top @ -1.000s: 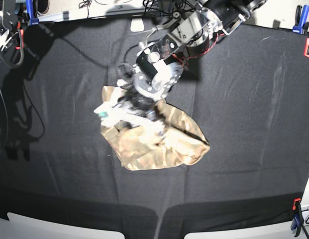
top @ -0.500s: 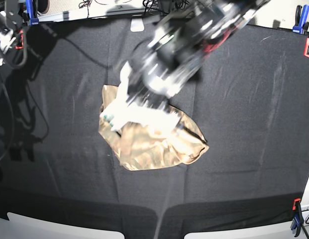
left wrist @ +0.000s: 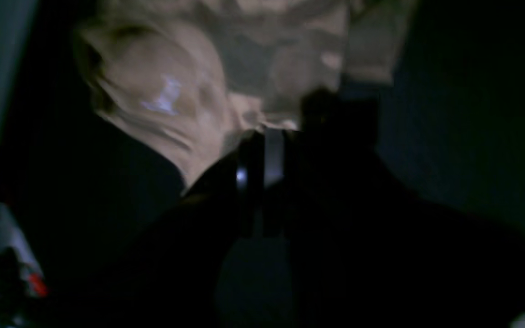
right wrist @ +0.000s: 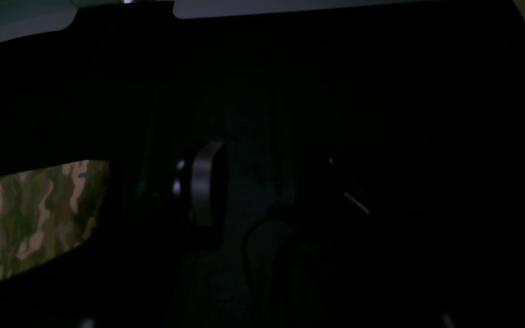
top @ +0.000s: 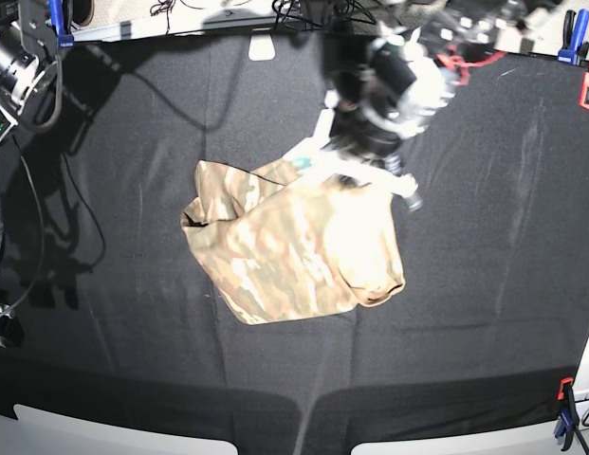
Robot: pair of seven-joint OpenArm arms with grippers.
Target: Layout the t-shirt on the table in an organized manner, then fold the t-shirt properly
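Your left hand (top: 356, 171) hangs over the far edge of the soft camouflage t-shirt (top: 294, 246), which lies crumpled at the middle of the black cloth-covered table (top: 484, 246). It seems to pinch a fold, but blur hides it, so I cannot tell. If the hold is thin, the fabric may slip and bunch again. Your right hand is partly visible.

Blurred camouflage t-shirt (left wrist: 226, 68) above the left gripper (left wrist: 267, 150).
The dark fingers meet the fabric's near edge; black table (left wrist: 463, 114) lies around.
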